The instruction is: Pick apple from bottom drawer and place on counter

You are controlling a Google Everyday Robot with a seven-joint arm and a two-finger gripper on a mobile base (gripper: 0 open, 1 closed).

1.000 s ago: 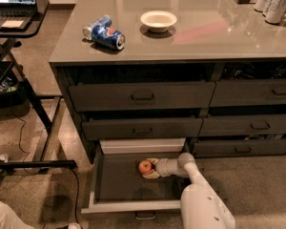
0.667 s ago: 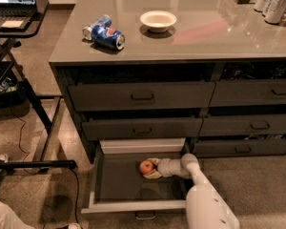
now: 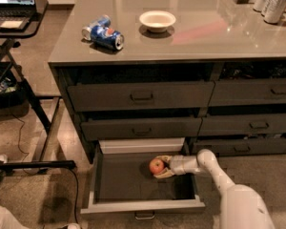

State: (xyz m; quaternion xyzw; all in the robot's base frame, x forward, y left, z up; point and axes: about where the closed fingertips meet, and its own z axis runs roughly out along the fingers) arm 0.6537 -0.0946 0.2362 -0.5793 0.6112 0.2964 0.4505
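Note:
The bottom drawer (image 3: 101, 185) is pulled open below two shut drawers; its dark floor shows. The apple (image 3: 156, 166), red with yellowish patches, is over the drawer's right rear. My gripper (image 3: 161, 167) reaches in from the right on a white arm, and its pale fingers (image 3: 164, 174) lie around the apple's right side, above and below it. The glossy grey-brown counter (image 3: 200, 37) spans the top of the cabinet.
On the counter lie a blue soda can (image 3: 106, 36) on its side with a second can behind it, a white bowl (image 3: 157, 20), and cans at the back right (image 3: 276, 4). A black laptop desk (image 3: 16, 23) stands at left.
The arm has shifted a little to the right and risen. The apple and gripper have moved with it.

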